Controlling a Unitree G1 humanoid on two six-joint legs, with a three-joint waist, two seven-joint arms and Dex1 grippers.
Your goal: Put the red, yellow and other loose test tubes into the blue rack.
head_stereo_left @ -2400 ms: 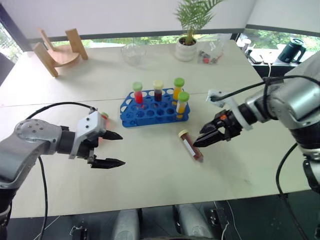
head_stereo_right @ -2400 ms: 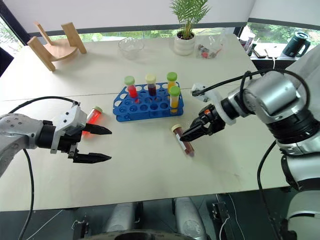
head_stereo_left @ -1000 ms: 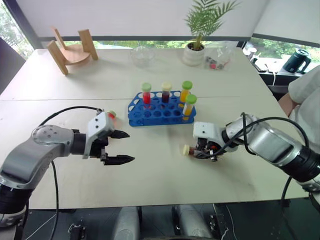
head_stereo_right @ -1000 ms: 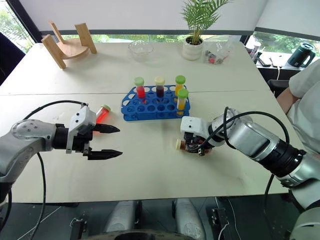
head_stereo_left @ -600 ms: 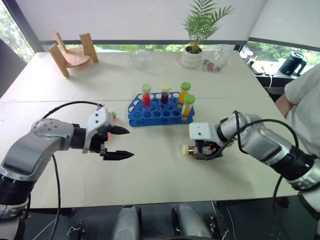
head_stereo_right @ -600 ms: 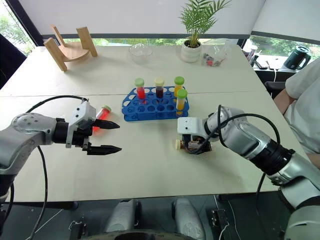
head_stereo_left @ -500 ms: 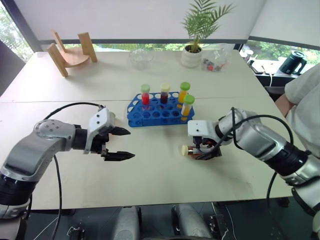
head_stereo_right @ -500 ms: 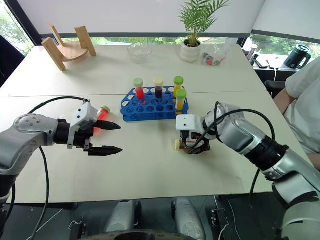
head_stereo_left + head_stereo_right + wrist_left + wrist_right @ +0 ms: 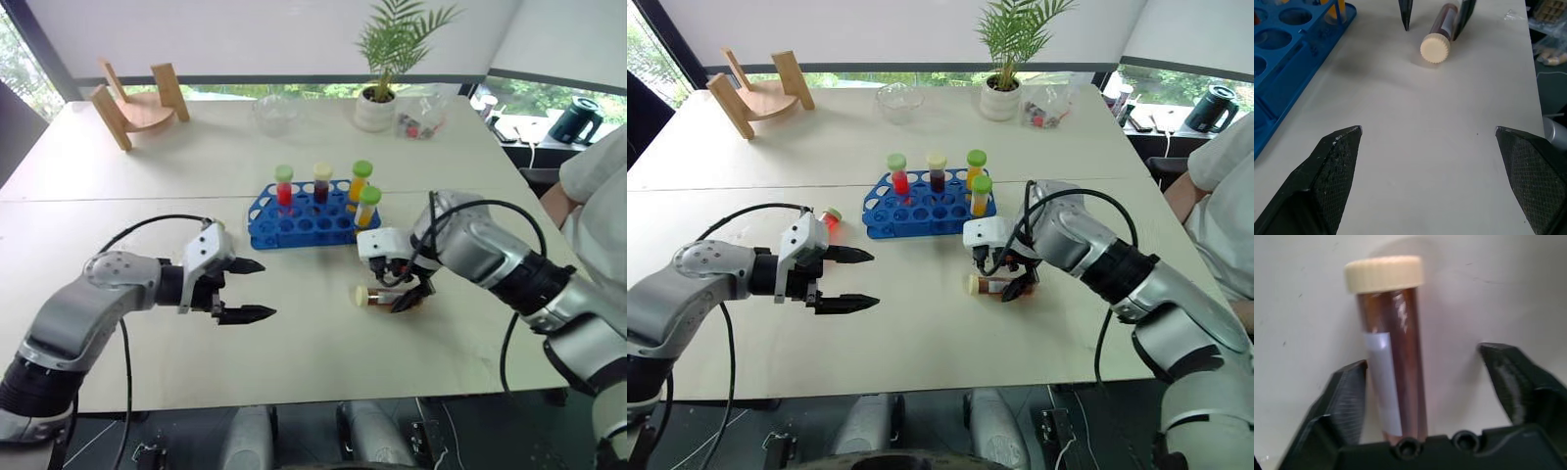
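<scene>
1. Right wrist view: cream-capped tube (image 9: 1391, 352) lies flat on the table (image 9: 323, 343), between the right gripper (image 9: 1435, 396)'s part-open fingers, one touching it.
2. Probably light, slick, rolls easily; grab mid-body.
3. Left gripper (image 9: 245, 290) is wide open, empty.

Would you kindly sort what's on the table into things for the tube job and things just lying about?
For the job:
- brown tube with cream cap
- red tube
- blue rack

Lying about:
- wooden stand
- glass bowl
- potted plant

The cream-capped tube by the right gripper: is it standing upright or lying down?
Lying down. The cream-capped tube rests lengthwise on the table, between the open fingers of the right gripper.
</scene>
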